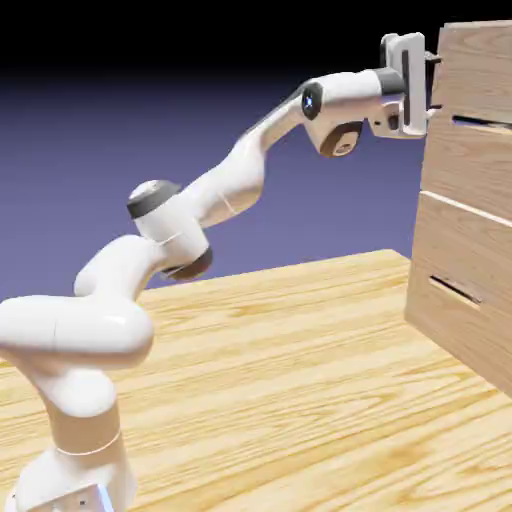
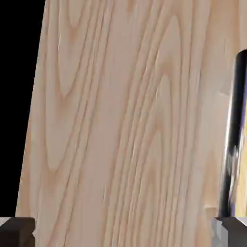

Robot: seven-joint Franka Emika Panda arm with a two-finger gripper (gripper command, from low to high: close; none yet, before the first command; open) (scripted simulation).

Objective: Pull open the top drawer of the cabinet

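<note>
Arm point(image 1: 200, 200) stretched from lower left toward upper right of the frame. Tool point(image 1: 433, 80) spread wide, gripping nothing, pressed close against the top drawer point(image 1: 478, 75) at the upper right edge, above its dark slot handle point(image 1: 480, 122). Drawer flush with the cabinet point(image 1: 465, 260), apparently unopened. Left to do: hooking the handle, pulling out.

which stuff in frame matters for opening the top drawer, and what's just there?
Job:
- top drawer, slot handle
- cabinet
- gripper, open, at the drawer front

Just there:
- lower drawer
- table
</note>
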